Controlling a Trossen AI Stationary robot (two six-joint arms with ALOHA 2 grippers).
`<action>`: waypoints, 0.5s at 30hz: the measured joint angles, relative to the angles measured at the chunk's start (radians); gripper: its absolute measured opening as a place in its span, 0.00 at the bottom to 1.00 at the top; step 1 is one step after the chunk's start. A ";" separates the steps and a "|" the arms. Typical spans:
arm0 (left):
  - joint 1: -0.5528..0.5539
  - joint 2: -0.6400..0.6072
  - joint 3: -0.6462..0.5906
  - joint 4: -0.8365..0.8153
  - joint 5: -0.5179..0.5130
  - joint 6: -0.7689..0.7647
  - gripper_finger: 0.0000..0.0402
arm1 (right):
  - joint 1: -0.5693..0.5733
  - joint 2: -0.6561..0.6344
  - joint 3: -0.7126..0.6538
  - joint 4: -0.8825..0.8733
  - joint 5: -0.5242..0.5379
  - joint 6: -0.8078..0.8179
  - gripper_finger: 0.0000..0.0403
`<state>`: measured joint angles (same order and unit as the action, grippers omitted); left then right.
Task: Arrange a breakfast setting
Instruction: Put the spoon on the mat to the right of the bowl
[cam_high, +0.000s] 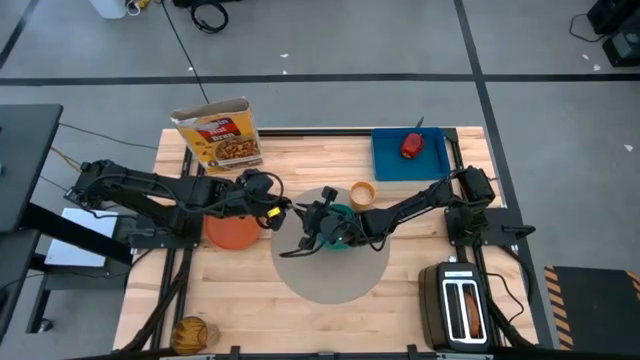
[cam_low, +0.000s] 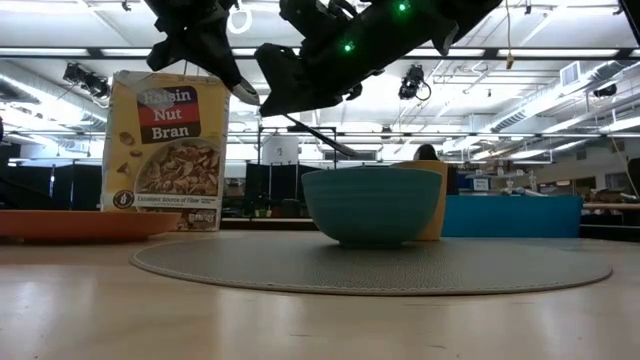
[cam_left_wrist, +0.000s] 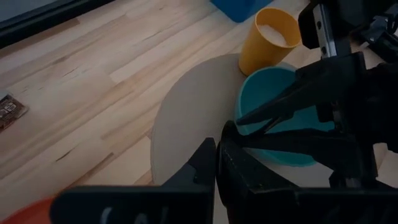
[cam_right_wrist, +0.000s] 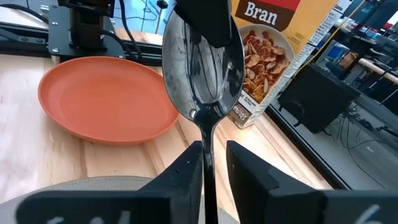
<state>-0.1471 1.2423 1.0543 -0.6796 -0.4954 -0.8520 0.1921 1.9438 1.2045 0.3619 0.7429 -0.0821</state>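
Nearest the front edge of the table (cam_high: 300, 320), the amber glass (cam_high: 193, 333) sits at the front left corner and the black toaster (cam_high: 460, 312) at the front right corner, both well away from the work. Next in, the grey mat (cam_high: 335, 280) lies at mid-table with the teal bowl (cam_high: 343, 228) on its far half; in the low view the bowl stands upright on the mat. Above the bowl the two arms meet. The right gripper (cam_right_wrist: 208, 163) has its jaws closing on the handle of the metal spoon (cam_right_wrist: 202, 71), whose bowl end points toward the left arm. The left gripper (cam_left_wrist: 216, 163) hovers over the mat's left part, jaws shut on the bowl end of the spoon. Under the left arm the orange plate (cam_high: 233, 230) lies just off the mat's left edge, on bare wood. Just beyond the bowl stands the orange cup (cam_high: 362, 194), off the mat. Farther back, the cereal box (cam_high: 220, 135) is upright near the far edge, and the red apple (cam_high: 411, 145) rests on the blue board (cam_high: 410, 165) at the far right.

The step in hand looks like placing the spoon. The next move likely calls for lowering it to lie beside the bowl, and for the left arm to let go first and keep clear. The plate, cup, apple and glass are not yet arranged.
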 joint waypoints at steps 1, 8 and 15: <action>0.000 0.000 0.000 0.000 -0.001 0.000 0.04 | 0.000 0.000 0.000 0.004 -0.001 0.000 0.18; 0.000 0.000 0.000 0.009 -0.002 0.033 0.05 | 0.001 0.000 0.000 0.003 -0.003 0.016 0.05; -0.002 -0.008 0.000 0.011 0.004 0.054 0.17 | 0.010 0.000 0.000 -0.005 -0.002 0.038 0.05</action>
<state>-0.1490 1.2343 1.0540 -0.6688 -0.4914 -0.7976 0.2026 1.9438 1.2045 0.3565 0.7410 -0.0437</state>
